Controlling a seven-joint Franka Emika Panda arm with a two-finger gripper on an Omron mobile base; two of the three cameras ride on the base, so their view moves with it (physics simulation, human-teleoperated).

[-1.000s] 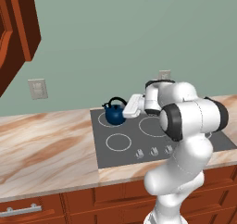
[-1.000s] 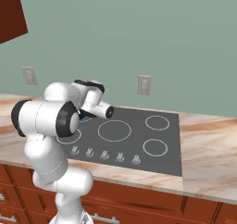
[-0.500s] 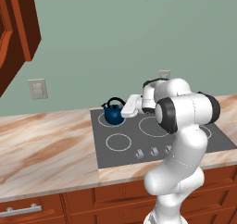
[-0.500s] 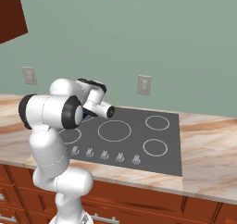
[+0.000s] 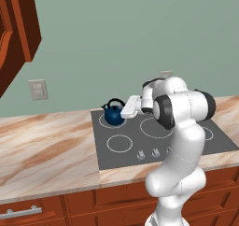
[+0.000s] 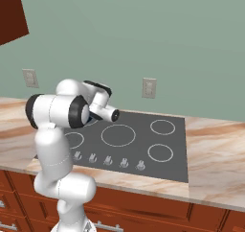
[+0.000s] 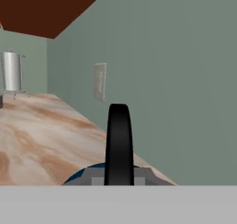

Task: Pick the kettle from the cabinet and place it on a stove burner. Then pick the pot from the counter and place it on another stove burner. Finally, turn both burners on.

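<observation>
The small dark-blue kettle [image 5: 113, 114] stands on the back-left burner of the dark glass cooktop [image 5: 140, 141]. My gripper [image 5: 126, 110] reaches it from the right and is shut on its black arched handle [image 7: 119, 140], which rises between my fingertips [image 7: 143, 174] in the hand view. A sliver of the blue body [image 7: 81, 174] shows below. The front-left burner [image 5: 119, 143] is bare. The reddish-brown cabinet [image 5: 14, 38] hangs at the upper left. The pot is out of view.
Small grey knobs [image 5: 153, 152] line the cooktop's front edge. The marble counter [image 5: 46, 150] stretches left of the stove, with a white paper-towel roll [image 7: 11, 71] far along it. Wall outlets [image 5: 38, 89] sit on the green wall. Wooden drawers [image 5: 28, 211] run below.
The kettle has stayed on the back-left burner with my gripper shut on its handle. My arm's elbow has swung slightly to the left.
</observation>
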